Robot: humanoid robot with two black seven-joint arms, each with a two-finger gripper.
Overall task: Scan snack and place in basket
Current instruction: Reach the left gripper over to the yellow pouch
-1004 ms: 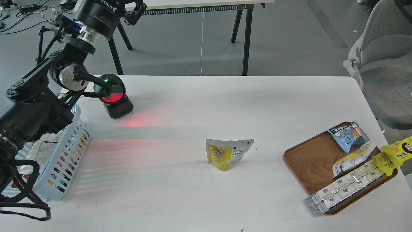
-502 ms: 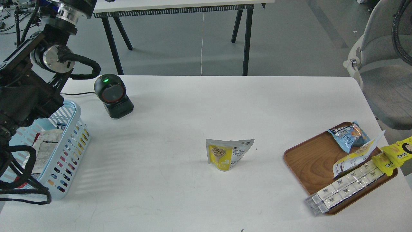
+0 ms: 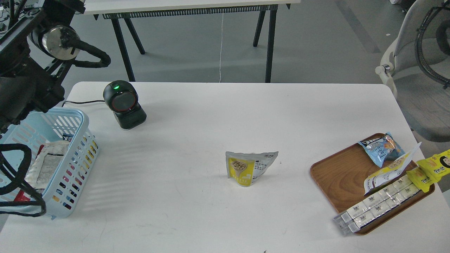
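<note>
You see 1 small flat foil snack pouch (image 3: 250, 168) near the middle of the white table (image 3: 218, 116), well apart from everything else. Its left part is yellow with a picture of beige pieces; the right part and top edge are white with dark print. It stands propped on its lower edge, leaning, printed face toward the camera. Its long axis runs left to right across the table, the upper right corner poking up and out to the right.

Count: 1 light blue slotted plastic basket (image 3: 75, 154) at the table's left edge, with at least 1 pale packet inside. 1 black barcode scanner (image 3: 123, 104) with a green light, just beyond the basket. 1 brown wooden tray (image 3: 339, 177) at the right, holding 1 blue snack packet (image 3: 381, 147), 1 white-and-yellow pouch (image 3: 390, 172) and 2 long clear sleeves of white blocks (image 3: 378, 203); 1 bright yellow cartoon-face packet (image 3: 432, 170) overhangs its right rim.

Your left arm (image 3: 24, 84) rises out of view at upper left; neither gripper is in view.
</note>
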